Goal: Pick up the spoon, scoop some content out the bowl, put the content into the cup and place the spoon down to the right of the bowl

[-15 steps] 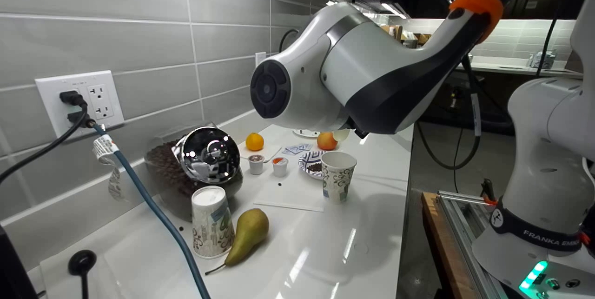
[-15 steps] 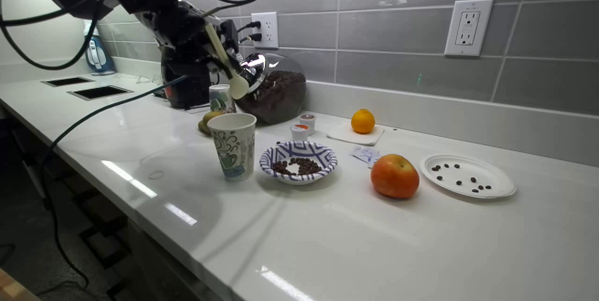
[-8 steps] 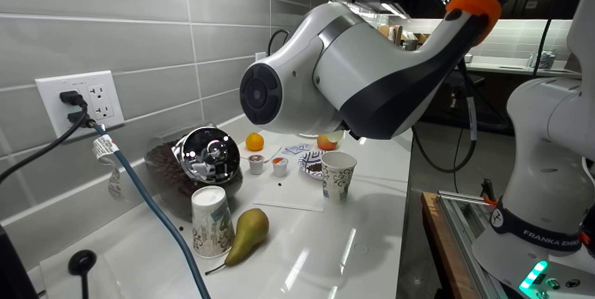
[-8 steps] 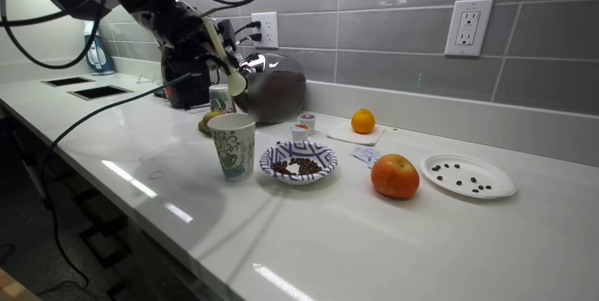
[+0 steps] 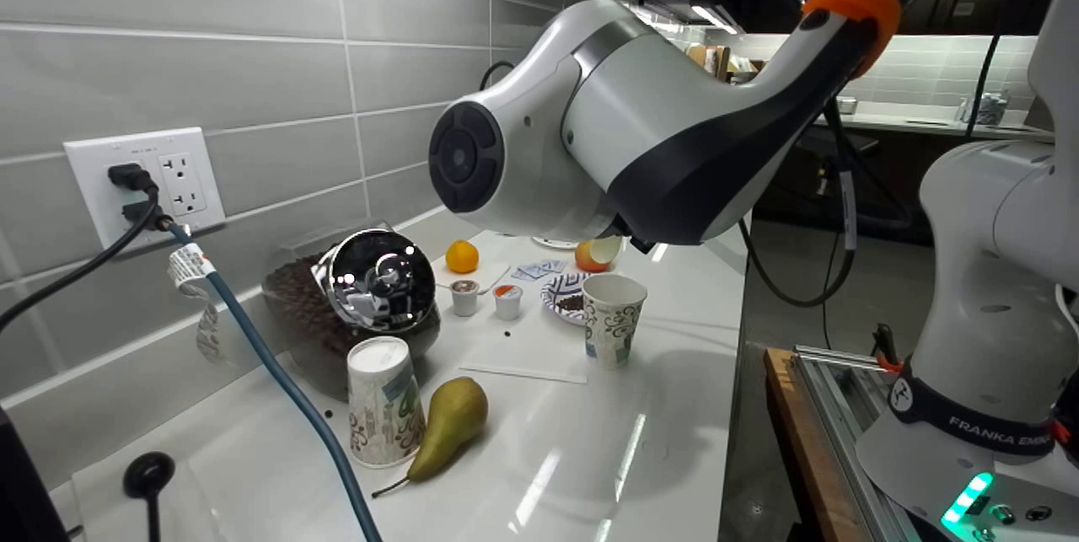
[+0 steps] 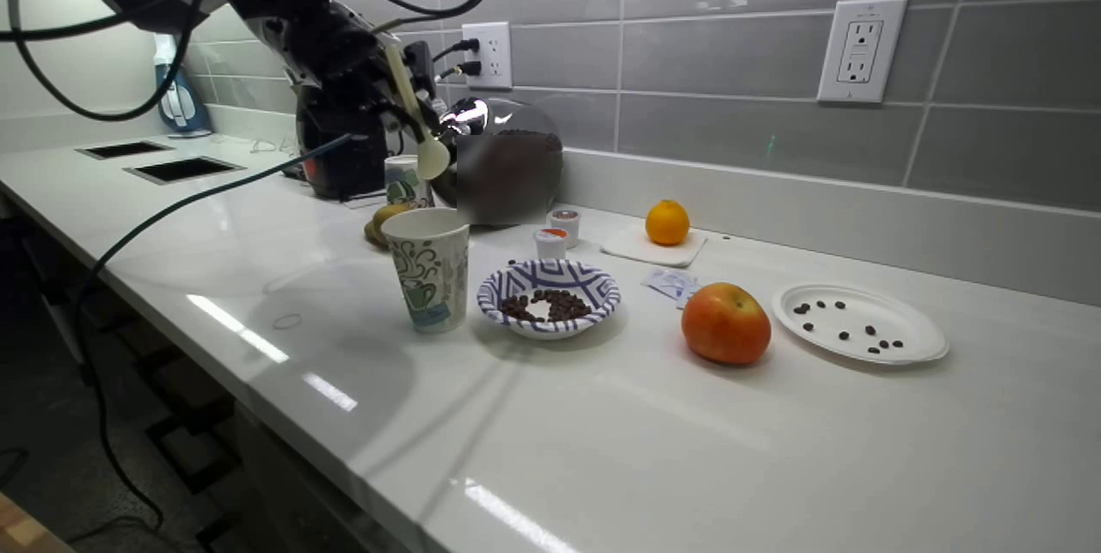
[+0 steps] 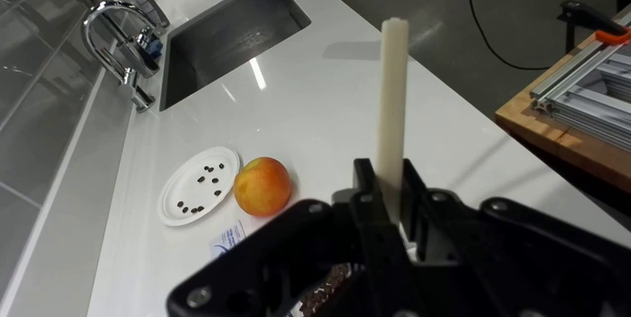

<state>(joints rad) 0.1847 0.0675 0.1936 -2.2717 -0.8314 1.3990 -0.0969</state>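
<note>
- Black fingers (image 7: 366,181): pinched tight on the slim cream-coloured spoon (image 6: 409,97) by its thin handle (image 7: 393,110), only the handle's thickness between them.
- Spoon is off the glossy white counter (image 6: 688,450), tilted, head (image 6: 433,159) low. In both exterior views the head shows above the tapered white paper cup with swirl print (image 6: 430,273), with a gap; probably over the mouth, can't confirm.
- Cup is upright on the counter, beside the white paper bowl with blue geometric print (image 6: 555,275). Bowl has dark brown beans (image 6: 563,305) in it, bare patch mid-bottom.
- Load on the spoon: can't tell, hollow not readable; no beans visible on it.
- Step in hand, best guess: emptying into the cup.
- Done well: head centred and brought low over the cup's mouth first, then a slow roll about the handle. Beans would probably skip off if jerked.
- Contact with the cup wall best avoided; light paper, likely tips easily.
- Thin handle could twist in the grip, so small turns.
- Then spoon laid down right of the bowl, fingers parting only once it rests on the counter.
</note>
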